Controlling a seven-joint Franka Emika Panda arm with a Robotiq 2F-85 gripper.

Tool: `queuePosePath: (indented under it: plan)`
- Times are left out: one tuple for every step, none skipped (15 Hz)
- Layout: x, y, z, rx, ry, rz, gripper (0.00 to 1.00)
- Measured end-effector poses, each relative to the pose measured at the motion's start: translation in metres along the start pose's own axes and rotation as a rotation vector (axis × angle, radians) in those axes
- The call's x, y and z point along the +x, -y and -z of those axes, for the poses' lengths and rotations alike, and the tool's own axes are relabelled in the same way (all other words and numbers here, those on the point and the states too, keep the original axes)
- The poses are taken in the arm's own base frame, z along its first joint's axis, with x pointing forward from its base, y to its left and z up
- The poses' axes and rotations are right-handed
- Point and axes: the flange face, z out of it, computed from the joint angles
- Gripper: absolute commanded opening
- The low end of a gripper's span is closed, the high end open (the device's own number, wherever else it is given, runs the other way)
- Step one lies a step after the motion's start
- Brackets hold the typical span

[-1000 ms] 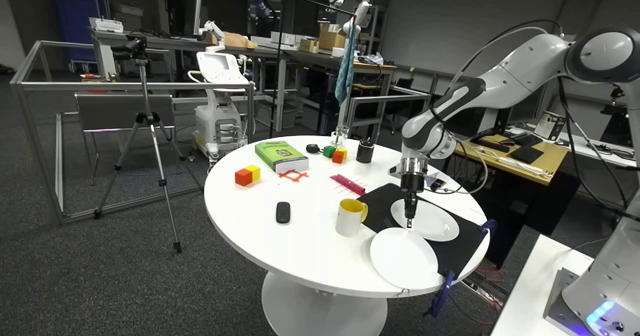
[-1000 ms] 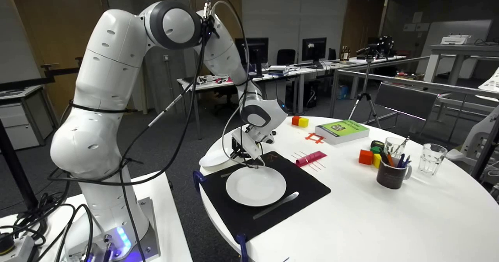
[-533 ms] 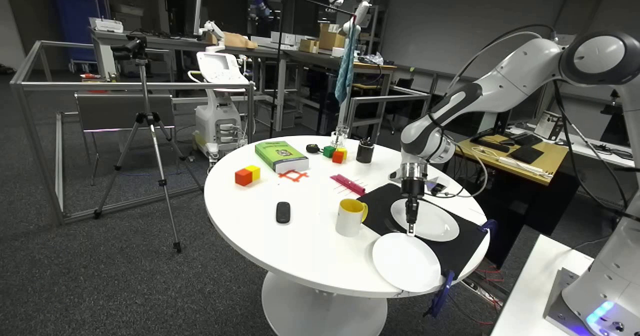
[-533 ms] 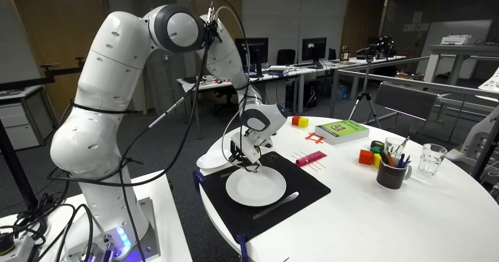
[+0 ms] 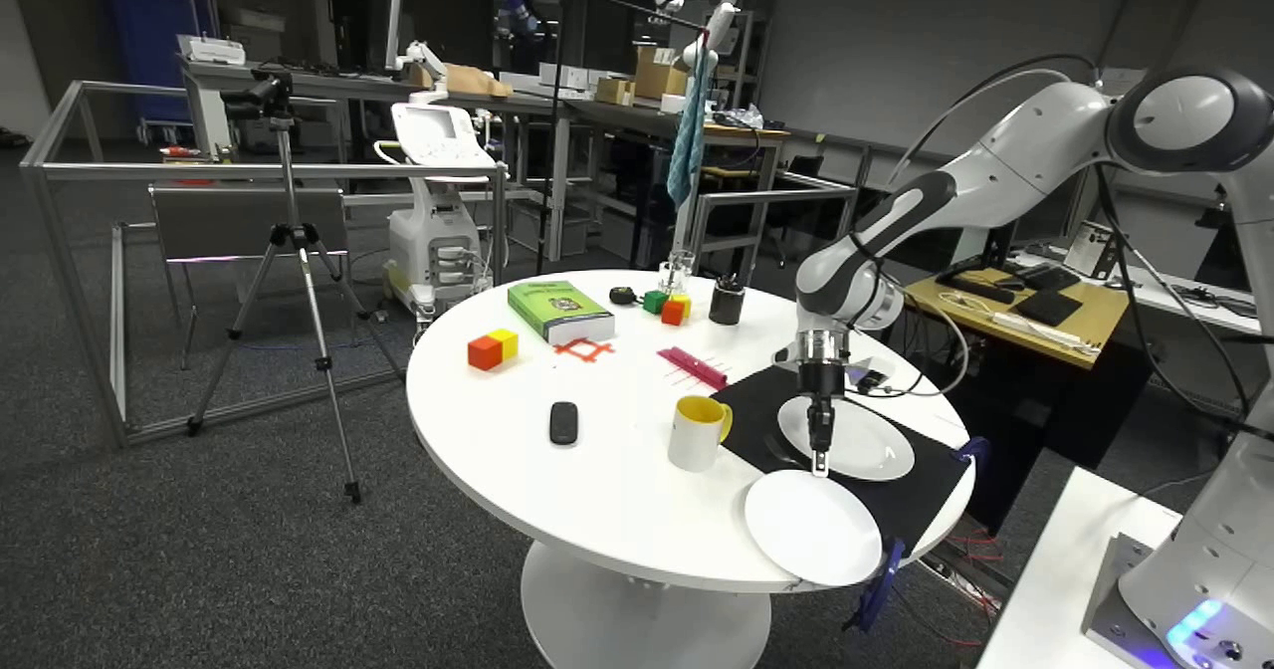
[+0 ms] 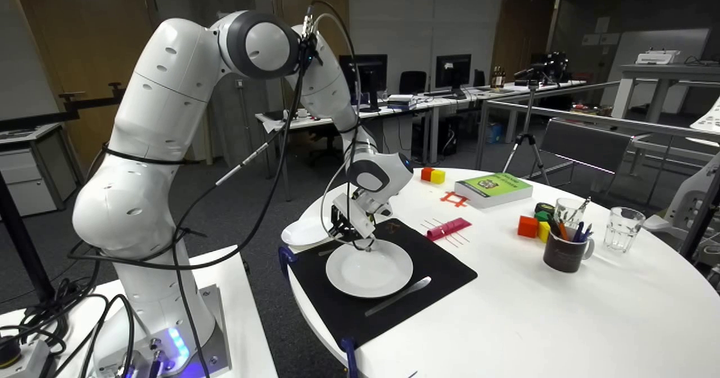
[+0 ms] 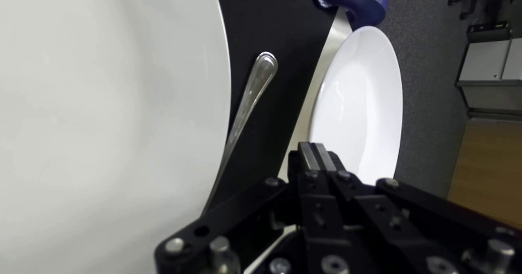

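White and glossy, a round plate (image 7: pixel 363 98) is seen lying at the edge of a round white table (image 5: pixel 597 480), just outside a black rectangular mat (image 6: pixel 444 265); in the wrist view a narrow strip of the table is shown between plate and mat. At the plate's near rim a black, silver-tipped metal gripper (image 7: pixel 315 149) is poised, its 2 fingers pressed flat against each other; whether the rim is touched cannot be told. On the mat a 2nd round white plate (image 6: pixel 371 271) is set, flanked by a silver metal knife (image 6: pixel 398 297) and, on the side nearer the gripper, by a slender silver cutlery handle (image 7: pixel 253 92), the other end of which is hidden. A corner of the mat is pinned at the table's edge by a dark blue clamp (image 7: pixel 355 1). In an exterior view a white mug with a yellow interior (image 5: pixel 692 444) is seen standing upright beside the mat, with a small oblong black object (image 5: pixel 563 423) placed well apart from it. A thick green-covered book (image 5: pixel 559 311) and a bright pink strip with thin spines (image 6: pixel 448 229) are shown in both exterior views.
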Motion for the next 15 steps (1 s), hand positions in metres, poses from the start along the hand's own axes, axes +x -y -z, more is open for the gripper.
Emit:
queuePosePath:
  plan:
    - [0.001, 0.001, 0.000, 0.000, 0.001, 0.003, 0.00]
    - [0.002, 0.002, -0.001, 0.000, 0.001, 0.005, 0.00]
    - [0.003, 0.002, -0.001, 0.000, 0.002, 0.008, 0.00]
    - [0.004, 0.003, -0.001, -0.001, 0.003, 0.012, 0.00]
    - [0.006, 0.003, -0.001, -0.002, 0.004, 0.015, 0.00]
    - [0.008, 0.003, -0.001, -0.004, 0.005, 0.019, 0.00]
    - [0.009, 0.003, -0.002, -0.005, 0.006, 0.023, 0.00]
    - [0.011, 0.002, -0.002, -0.007, 0.008, 0.025, 0.00]
    - [0.012, 0.002, -0.002, -0.007, 0.009, 0.028, 0.00]
    - [0.012, 0.002, -0.003, -0.008, 0.010, 0.029, 0.00]
    - [0.013, 0.002, -0.003, -0.007, 0.011, 0.031, 0.00]
    - [0.015, 0.002, -0.004, -0.006, 0.012, 0.033, 0.00]
    - [0.016, 0.002, -0.006, -0.005, 0.013, 0.036, 0.00]
    - [0.018, 0.001, -0.007, -0.004, 0.014, 0.038, 0.00]
    - [0.020, 0.001, -0.008, -0.003, 0.016, 0.041, 0.00]
